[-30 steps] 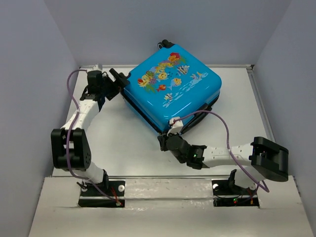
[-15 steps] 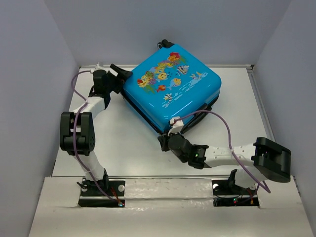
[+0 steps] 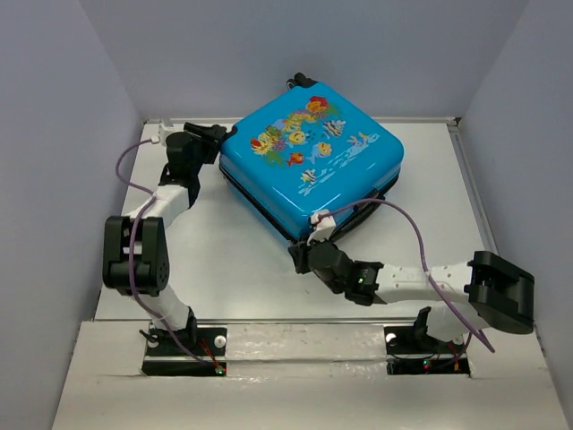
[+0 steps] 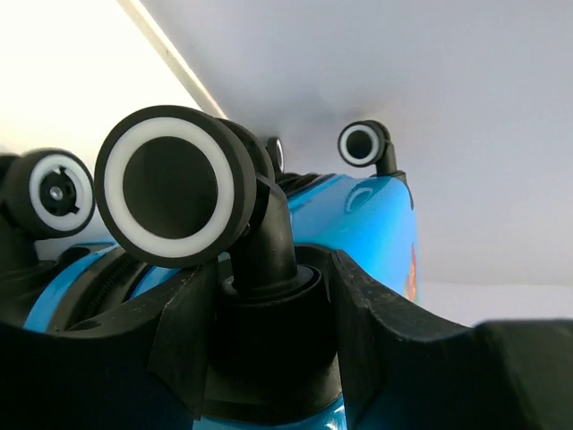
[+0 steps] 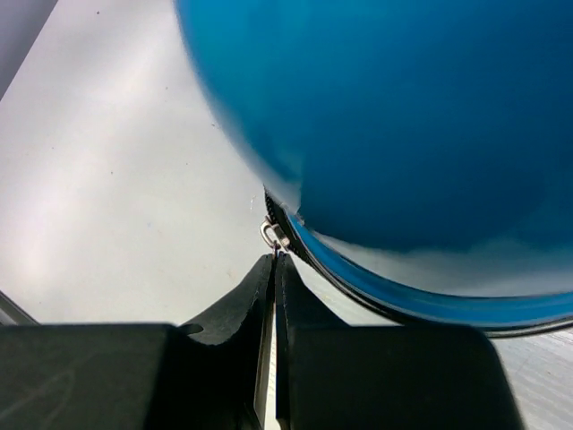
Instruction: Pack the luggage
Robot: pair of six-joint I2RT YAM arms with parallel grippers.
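The luggage [image 3: 309,161] lies fish-face up toward the back of the table [image 3: 233,260]. My left gripper [image 4: 269,296] clamps a corner caster [image 4: 175,186], I judge to brace the case, while my right gripper [image 5: 274,262] pinches the zipper pull [image 5: 273,235] at the near corner, ready to draw it

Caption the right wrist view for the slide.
Right gripper, jaws pinching the zipper pull at the seam of the blue luggage.
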